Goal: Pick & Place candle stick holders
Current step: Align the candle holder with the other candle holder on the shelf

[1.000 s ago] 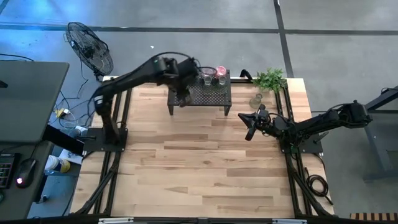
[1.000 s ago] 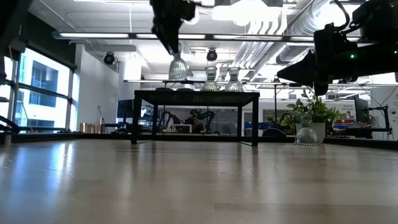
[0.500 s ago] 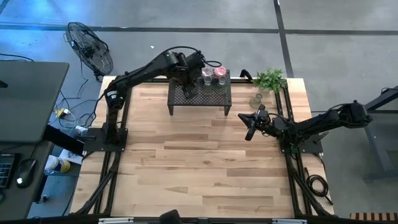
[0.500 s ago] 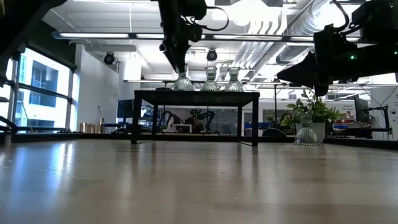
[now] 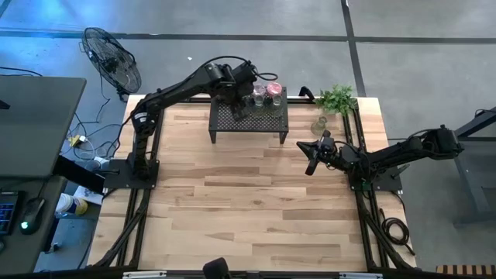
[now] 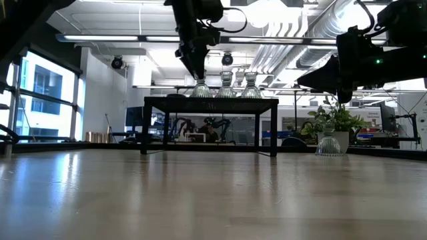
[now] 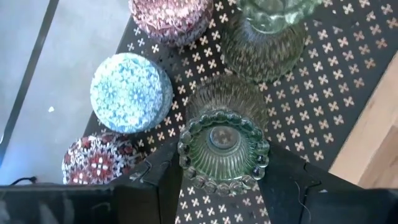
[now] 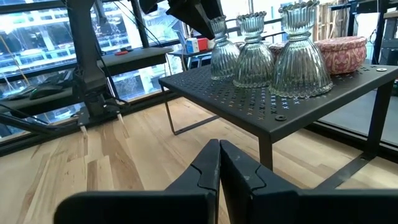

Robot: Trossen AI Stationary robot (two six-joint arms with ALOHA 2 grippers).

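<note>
Now that the green holder (image 7: pixel 224 151) has come down onto the rack (image 5: pixel 267 118), I see left gripper (image 7: pixel 222 180) clamped on it, release pending.

my left gripper (image 6: pixel 198 72): clamped on holder (image 6: pixel 199 89) atop black rack (image 6: pixel 210 101) | two more glass holders (image 6: pixel 238 87) right of it | another holder (image 6: pixel 328 144) by plant (image 6: pixel 333 117) | my right gripper (image 6: pixel 312 77): aloft

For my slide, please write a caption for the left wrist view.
Left gripper holds a green glass candle holder on the black mesh rack, beside a pale blue patterned tin.
</note>
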